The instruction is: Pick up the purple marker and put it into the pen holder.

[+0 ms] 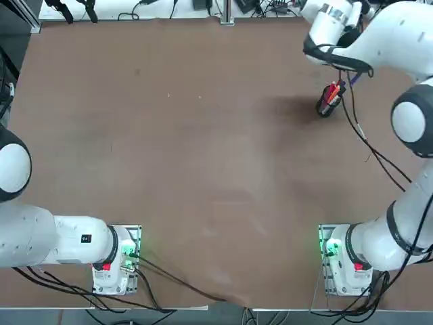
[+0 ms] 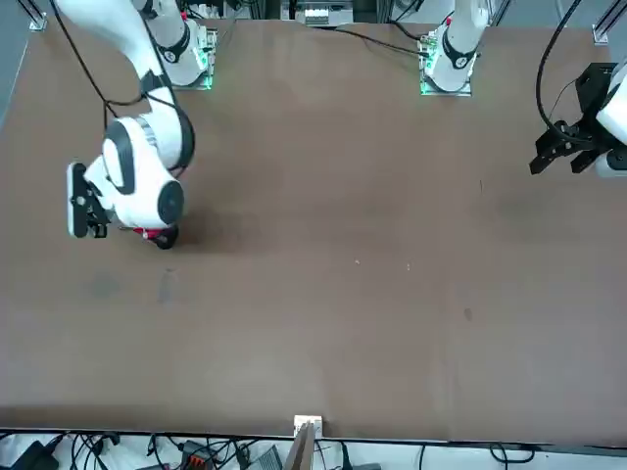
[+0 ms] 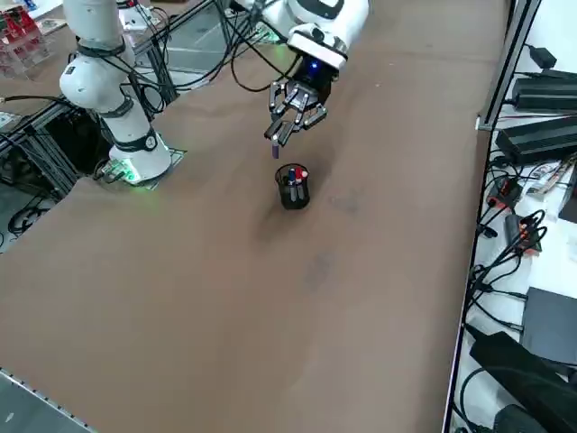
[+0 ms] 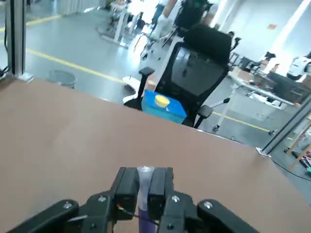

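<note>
While the pen holder [image 3: 294, 188] stands on the brown table [image 3: 270, 298], the right gripper [image 3: 290, 121] hangs just above it, fingers clamped tight on the purple marker [image 4: 144, 194].

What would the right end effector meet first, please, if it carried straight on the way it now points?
Probably only the bare table. The right end effector, shut on the purple marker, points slanting over open tabletop in the wrist view, with the pen holder out of that line below. Depth is uncertain.
</note>
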### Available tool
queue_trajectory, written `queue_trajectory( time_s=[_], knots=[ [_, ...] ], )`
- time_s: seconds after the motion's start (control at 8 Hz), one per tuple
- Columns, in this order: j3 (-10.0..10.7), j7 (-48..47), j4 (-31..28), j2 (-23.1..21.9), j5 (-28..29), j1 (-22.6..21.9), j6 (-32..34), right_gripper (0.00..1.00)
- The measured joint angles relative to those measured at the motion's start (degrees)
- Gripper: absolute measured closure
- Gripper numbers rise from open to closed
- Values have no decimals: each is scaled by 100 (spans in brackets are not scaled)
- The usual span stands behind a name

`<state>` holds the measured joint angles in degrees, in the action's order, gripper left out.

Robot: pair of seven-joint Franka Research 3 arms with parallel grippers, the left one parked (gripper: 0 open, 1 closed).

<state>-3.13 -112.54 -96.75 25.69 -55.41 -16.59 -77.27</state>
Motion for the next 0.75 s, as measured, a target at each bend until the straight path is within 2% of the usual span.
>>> queue_trajectory(
  time_s=[0.25, 0.75],
  knots=[
    [6, -729, 208, 264, -21, -180, 212, 85],
    [10, -1822, 237, 607, -18, -444, 517, 85]
  ],
)
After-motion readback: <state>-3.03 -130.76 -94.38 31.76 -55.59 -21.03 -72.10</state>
